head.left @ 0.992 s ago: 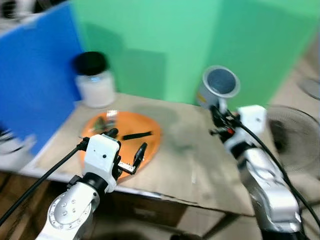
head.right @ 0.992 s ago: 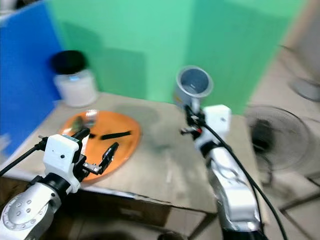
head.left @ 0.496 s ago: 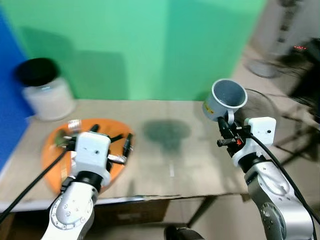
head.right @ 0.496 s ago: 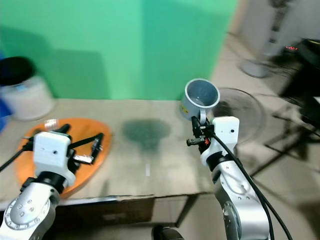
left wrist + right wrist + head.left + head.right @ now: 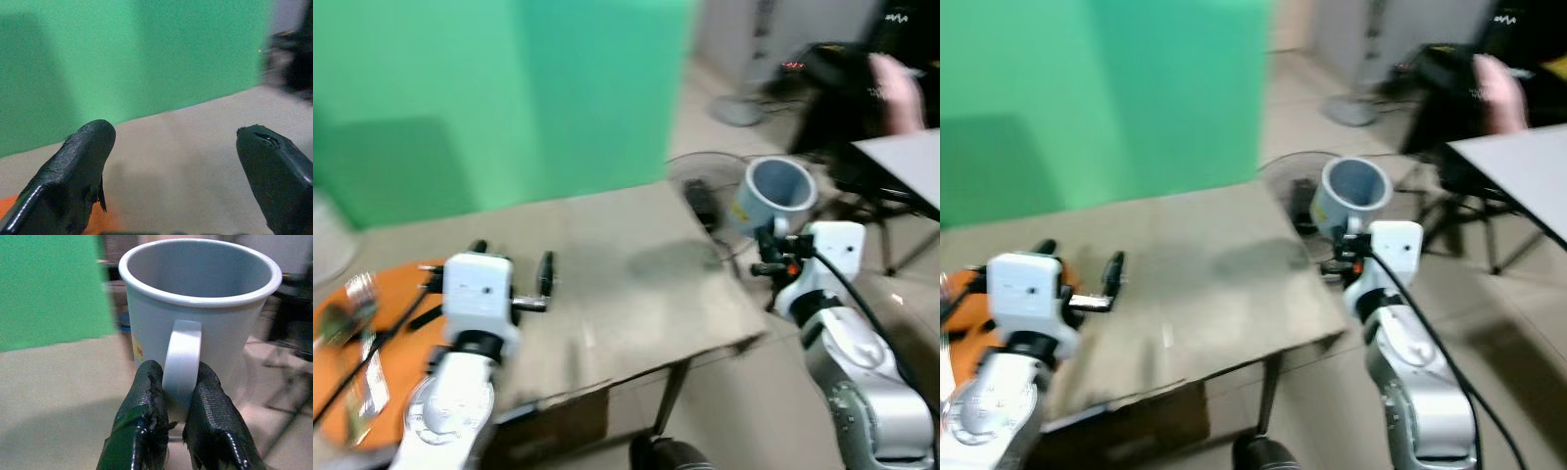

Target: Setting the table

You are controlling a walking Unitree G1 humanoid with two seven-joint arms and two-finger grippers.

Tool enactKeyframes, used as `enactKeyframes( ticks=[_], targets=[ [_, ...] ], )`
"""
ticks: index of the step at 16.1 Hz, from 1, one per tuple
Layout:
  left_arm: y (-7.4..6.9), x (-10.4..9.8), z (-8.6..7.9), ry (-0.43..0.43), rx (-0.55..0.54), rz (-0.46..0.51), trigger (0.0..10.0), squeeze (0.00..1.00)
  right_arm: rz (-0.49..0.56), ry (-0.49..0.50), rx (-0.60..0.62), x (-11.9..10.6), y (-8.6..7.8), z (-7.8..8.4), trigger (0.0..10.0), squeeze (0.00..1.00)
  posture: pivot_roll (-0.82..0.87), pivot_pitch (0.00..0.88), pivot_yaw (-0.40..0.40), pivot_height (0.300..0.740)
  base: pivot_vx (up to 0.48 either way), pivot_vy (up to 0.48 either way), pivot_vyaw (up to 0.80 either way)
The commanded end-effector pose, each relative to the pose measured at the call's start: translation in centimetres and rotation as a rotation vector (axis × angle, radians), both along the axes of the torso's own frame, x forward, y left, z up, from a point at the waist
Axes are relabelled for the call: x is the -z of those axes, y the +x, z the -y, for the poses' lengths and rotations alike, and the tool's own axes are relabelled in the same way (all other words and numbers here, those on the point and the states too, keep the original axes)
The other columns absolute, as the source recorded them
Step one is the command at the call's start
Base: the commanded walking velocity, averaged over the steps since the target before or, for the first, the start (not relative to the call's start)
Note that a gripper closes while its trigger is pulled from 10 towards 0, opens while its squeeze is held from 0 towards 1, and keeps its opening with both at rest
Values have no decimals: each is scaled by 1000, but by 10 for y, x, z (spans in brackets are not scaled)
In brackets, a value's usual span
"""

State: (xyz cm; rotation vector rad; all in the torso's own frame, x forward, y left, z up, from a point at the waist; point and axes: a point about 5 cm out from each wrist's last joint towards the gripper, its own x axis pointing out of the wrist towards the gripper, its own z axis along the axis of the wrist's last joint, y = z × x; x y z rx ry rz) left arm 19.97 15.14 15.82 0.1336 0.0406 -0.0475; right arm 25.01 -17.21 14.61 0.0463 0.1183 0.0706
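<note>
Two grippers are up in front of the robot, and the right gripper (image 5: 178, 396) has its jaws clamped on the handle of the grey mug (image 5: 775, 193), one black finger (image 5: 143, 406) pressed to each side of the handle. The mug is held upright with its open mouth up, off the right end of the desk (image 5: 636, 284) and above the tiled floor (image 5: 1528, 323) rather than over the tabletop. Over on the left, the left gripper (image 5: 176, 166) hovers above the middle of the desk with its jaws spread wide apart and nothing between them; bare tan surface shows through the gap. At the far left edge of the scene an orange plate (image 5: 333, 411) sits on the desk near the front, with a metal fork (image 5: 352, 294) lying on it, though blur makes the cutlery hard to read. A green backdrop (image 5: 509, 98) stands behind the desk. Beyond the right end of the desk a floor fan (image 5: 705, 191) lies low on the tiles just behind the mug, and farther right there is the corner of a grey table (image 5: 1518, 171) and something dark behind it, too blurred to tell.
</note>
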Motion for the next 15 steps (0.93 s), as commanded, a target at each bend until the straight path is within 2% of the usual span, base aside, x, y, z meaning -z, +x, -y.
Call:
enactKeyframes(
  ticks=[1,4,7,10,12,15],
  targets=[
    [1,1,-4,13,-22,-3,10000,0,11,-3,-1,-5,1,-1,10000,0,-64,0,-4,740,0,0,-800],
    [1,1,-4,8,-25,4,10000,0,-4,-101,13,-6,4,4,10000,0,-67,0,-8,740,0,0,-800],
    [4,-1,-4,30,-22,28,10000,0,-18,-63,27,-6,4,4,10000,0,-72,0,-7,740,0,0,-800],
    [10,-4,-7,9,-39,49,10000,0,-20,-58,34,-7,4,2,10000,0,-75,0,-4,740,0,0,-796],
    [18,-9,-11,3,-37,69,10000,0,-5,-39,46,-10,9,0,10000,0,-77,0,-1,740,259,0,-781],
    [19,-8,-10,1,-18,69,10000,0,3,-35,63,-12,13,1,10000,0,-80,0,0,740,349,0,-781]
  ],
)
